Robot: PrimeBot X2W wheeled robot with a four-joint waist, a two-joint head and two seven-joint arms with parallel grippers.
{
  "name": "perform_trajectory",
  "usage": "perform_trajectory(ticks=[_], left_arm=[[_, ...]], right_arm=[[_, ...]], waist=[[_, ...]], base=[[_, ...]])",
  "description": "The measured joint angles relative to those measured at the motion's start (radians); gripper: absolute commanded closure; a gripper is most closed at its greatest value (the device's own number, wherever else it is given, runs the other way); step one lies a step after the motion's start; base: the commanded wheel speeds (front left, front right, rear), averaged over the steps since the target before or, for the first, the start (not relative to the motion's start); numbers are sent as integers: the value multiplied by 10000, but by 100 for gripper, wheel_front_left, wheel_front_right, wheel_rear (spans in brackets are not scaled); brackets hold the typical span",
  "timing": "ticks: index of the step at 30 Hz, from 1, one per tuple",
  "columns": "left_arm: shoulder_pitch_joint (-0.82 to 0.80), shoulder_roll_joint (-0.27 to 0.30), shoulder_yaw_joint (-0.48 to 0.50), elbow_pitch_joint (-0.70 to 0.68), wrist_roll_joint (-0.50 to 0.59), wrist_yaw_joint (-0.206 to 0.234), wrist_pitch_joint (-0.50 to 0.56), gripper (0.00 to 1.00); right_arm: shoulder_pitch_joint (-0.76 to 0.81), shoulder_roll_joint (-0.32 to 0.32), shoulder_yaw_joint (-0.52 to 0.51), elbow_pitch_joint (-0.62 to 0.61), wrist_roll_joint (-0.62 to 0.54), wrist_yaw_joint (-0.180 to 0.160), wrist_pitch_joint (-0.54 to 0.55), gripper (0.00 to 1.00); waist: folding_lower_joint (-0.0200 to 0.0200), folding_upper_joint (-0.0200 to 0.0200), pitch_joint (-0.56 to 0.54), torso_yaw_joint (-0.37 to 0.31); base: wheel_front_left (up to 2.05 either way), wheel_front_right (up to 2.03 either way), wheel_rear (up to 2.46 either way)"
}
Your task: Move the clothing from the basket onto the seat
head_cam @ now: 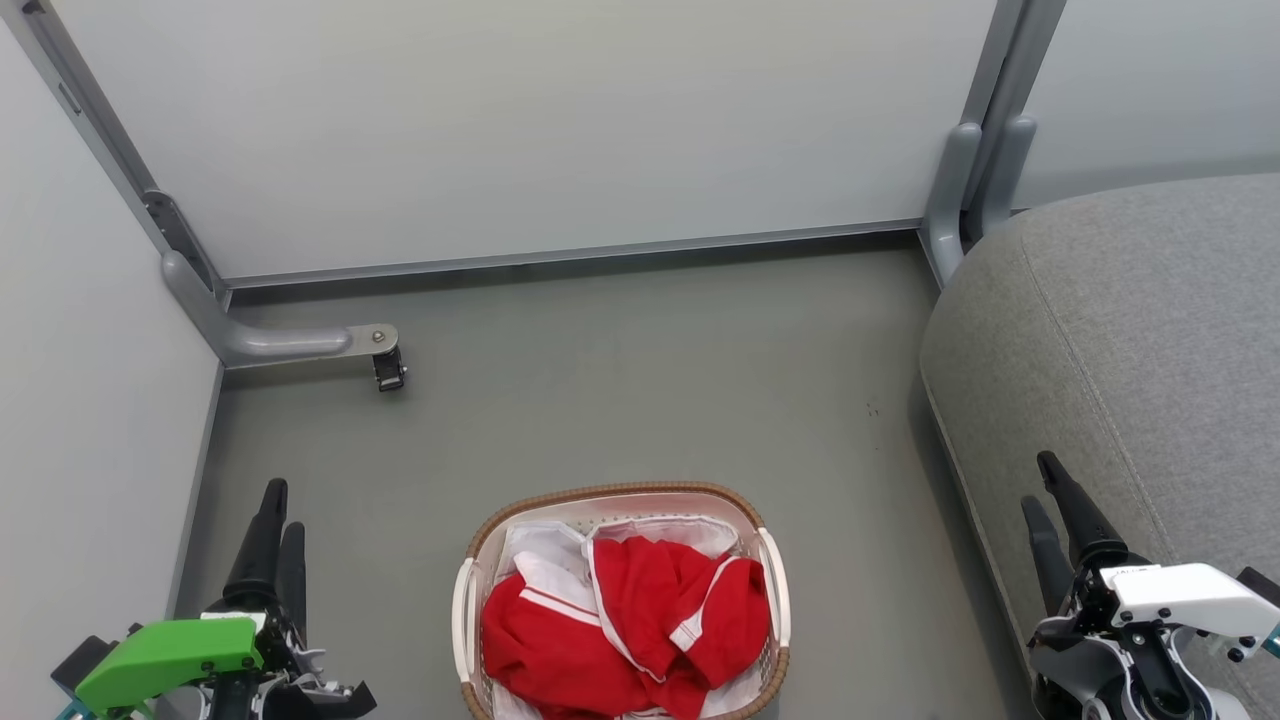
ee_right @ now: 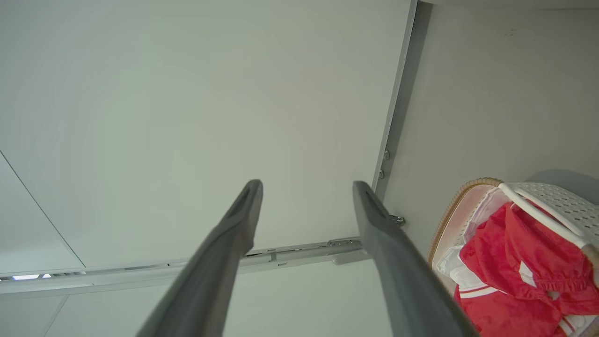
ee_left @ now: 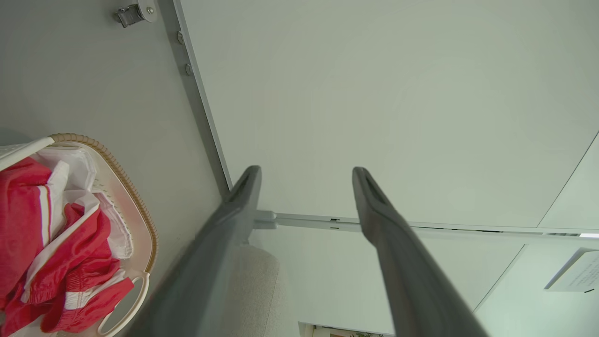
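Observation:
The basket [head_cam: 620, 491], white with a brown woven rim, stands on the floor at the bottom middle of the head view. The clothing [head_cam: 620, 625] lies heaped inside it, red with white stripes, on a white liner. The grey seat [head_cam: 1150, 330] fills the right side, apart from the basket. My left gripper [head_cam: 284, 508] hangs at the lower left, left of the basket, and my right gripper [head_cam: 1038, 480] hovers by the seat's front edge. Both wrist views show the fingers spread with nothing between them: left gripper [ee_left: 306, 171], right gripper [ee_right: 307, 184]. Basket [ee_left: 140, 210] and clothing [ee_right: 514, 262] sit at their edges.
Pale wall panels close off the back and left. A grey frame foot with a small caster [head_cam: 387, 368] juts onto the floor at the left, and a grey post [head_cam: 960, 190] stands at the seat's back corner. Grey floor [head_cam: 640, 380] lies between the basket and the back wall.

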Motion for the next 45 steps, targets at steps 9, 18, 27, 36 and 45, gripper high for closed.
perform_trajectory(ticks=[9, 18, 27, 36, 45], left_arm=[[-11, 13, -190, 84, 2008, 0, -556, 0], [-41, 17, -401, 94, 4178, 4, -970, 0], [-57, 61, -717, 121, 6057, 257, -1306, 0], [-55, 173, -1133, 334, 7494, 497, -1618, 0], [-53, 343, -1572, 433, 8734, 698, -1923, 0]], right_arm=[[-68, -221, 334, 12, -1476, 0, -614, 0], [-240, -328, 633, 12, -3338, 0, -1005, 0], [-425, -433, 1089, 144, -5039, 0, -1350, 0], [-474, -583, 1553, 412, -6541, 0, -1680, 0], [-594, -711, 1847, 675, -7954, 2, -1971, 0]], waist=[[0, 0, 49, 12], [0, 0, 106, 31], [0, 0, 118, 61], [0, 0, 107, 84], [0, 0, 98, 112]], base=[[0, 0, 0], [0, 0, 0], [0, 0, 0], [0, 0, 0], [0, 0, 0]])
